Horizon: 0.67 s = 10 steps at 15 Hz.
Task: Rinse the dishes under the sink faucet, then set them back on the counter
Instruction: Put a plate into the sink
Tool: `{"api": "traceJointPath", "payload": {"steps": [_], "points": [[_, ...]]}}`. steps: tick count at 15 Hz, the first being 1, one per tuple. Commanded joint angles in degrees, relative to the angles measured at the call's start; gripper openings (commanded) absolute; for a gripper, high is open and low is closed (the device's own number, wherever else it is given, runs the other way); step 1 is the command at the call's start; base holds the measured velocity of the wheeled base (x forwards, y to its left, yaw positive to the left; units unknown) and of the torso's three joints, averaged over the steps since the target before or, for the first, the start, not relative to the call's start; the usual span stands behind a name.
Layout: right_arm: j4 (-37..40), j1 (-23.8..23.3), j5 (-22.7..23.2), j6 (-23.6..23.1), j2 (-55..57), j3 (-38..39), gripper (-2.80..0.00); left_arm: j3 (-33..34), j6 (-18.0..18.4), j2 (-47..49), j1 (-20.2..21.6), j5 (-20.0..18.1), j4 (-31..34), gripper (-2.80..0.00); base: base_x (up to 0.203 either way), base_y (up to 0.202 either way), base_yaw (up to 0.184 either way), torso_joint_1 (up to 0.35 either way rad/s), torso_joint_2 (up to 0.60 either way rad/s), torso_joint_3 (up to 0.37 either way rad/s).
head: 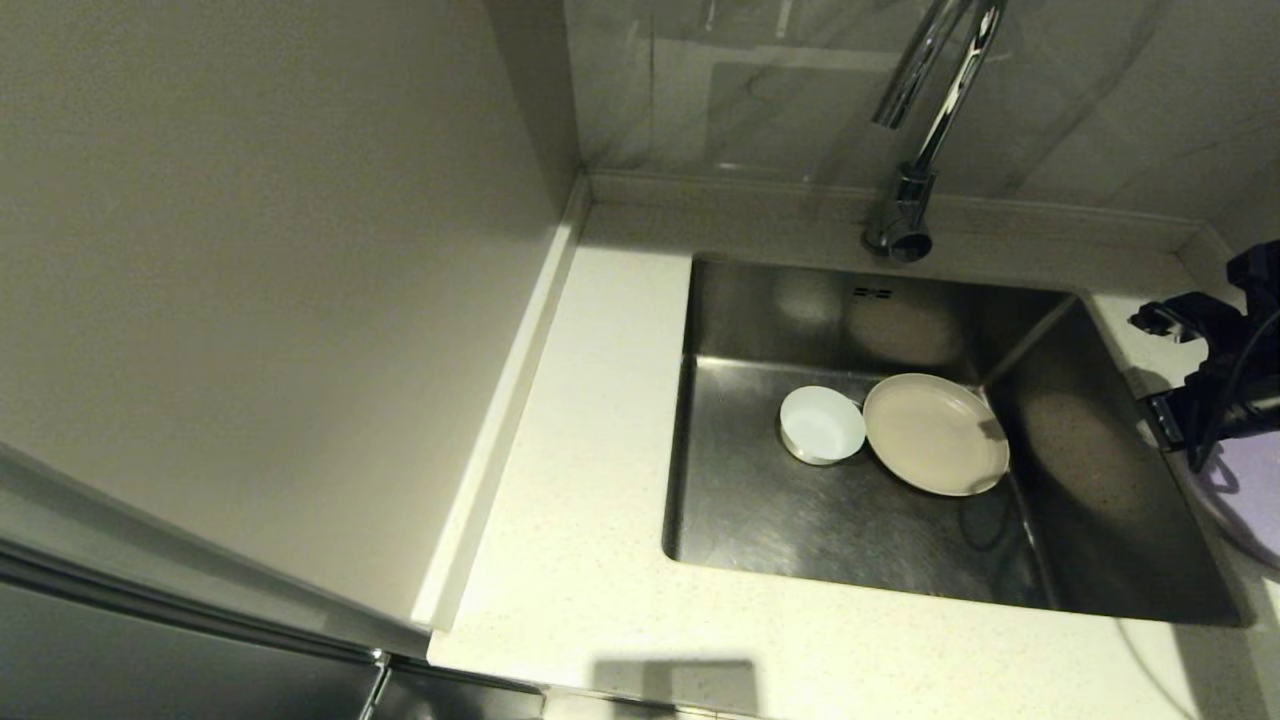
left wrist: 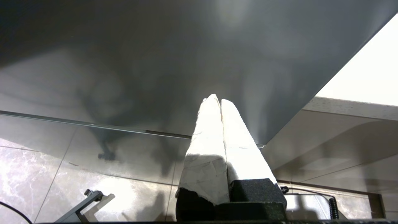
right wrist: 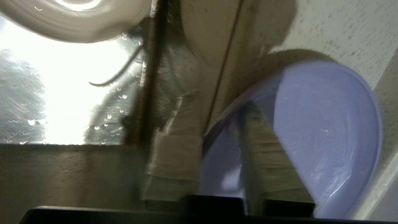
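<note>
The white bowl [head: 822, 424] and the beige plate [head: 935, 433] lie side by side on the floor of the sink [head: 850, 540], below the chrome faucet [head: 925, 130]. The beige plate's rim [right wrist: 77, 21] also shows in the right wrist view. On the counter [head: 590, 450] right of the sink lies the lavender plate [head: 1250, 500]. My right gripper [right wrist: 219, 102] is open at that plate [right wrist: 326, 130], with its near rim between the spread fingers. In the head view only the right arm's black wrist [head: 1215, 385] shows. My left gripper [left wrist: 217, 99] is shut on nothing, parked low beside the cabinet front.
A tall pale panel [head: 250, 250] walls off the counter's left side. Grey marbled tiles [head: 780, 90] rise behind the low back edge. The sink walls carry water drops [right wrist: 118, 102]. Two overflow slots [head: 866, 292] mark the back wall.
</note>
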Motion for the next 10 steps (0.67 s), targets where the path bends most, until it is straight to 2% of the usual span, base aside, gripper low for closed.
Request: {"api": "traceJointPath", "payload": {"steps": [1,10], "points": [[0.2,-0.1,-0.1,-0.2,-0.7,0.2,-2.8,0.0,0.0,-0.1,0.0,0.0,0.0,-2.8,0.0,0.0,0.0,0.0,0.0,0.0],[-0.2,0.6,0.2,-1.4,-7.0,4.2,-2.8,0.0,0.0,-0.1,0.0,0.0,0.0,-2.8,0.0,0.0,0.0,0.0,0.0,0.0]]}}
